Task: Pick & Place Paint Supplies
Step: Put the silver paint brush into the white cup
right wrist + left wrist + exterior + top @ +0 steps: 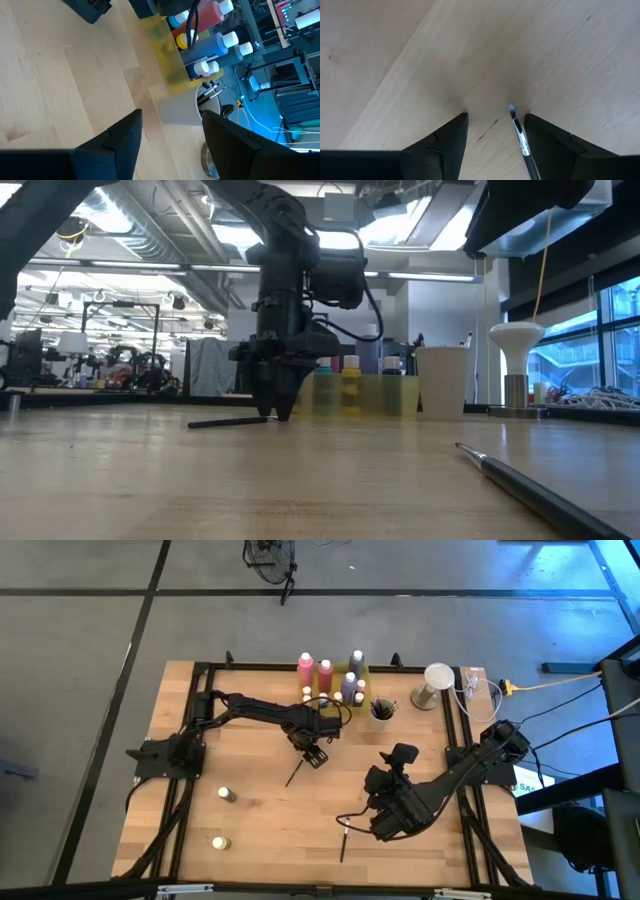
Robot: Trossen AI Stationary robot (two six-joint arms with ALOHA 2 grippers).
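- We are taking the translucent yellow tray [352,673] at the table's [260,830] far edge as our landmark; it is holding pink and blue-purple paint bottles [325,676].
- We are seeing the left gripper [312,752] standing just in front of the tray, tips down on the wood. Its fingers [451,137] are spread, and the light tip of a paintbrush [519,135] is lying between them, close beside one finger, with nothing pinched.
- That brush's dark handle [296,773] is lying flat, running away from the tray.
- We are seeing the right gripper [383,823] hanging well in front of the tray, raised above the table, its fingers [117,142] spread and empty.
- A second paintbrush [343,837] is lying just beside the right gripper, on the side away from the tray.
- The grey-beige cup [382,710] is standing just beside the tray.
- Two tiny pale-capped bottles [227,794] are standing well apart from the tray, near the left front of the table.
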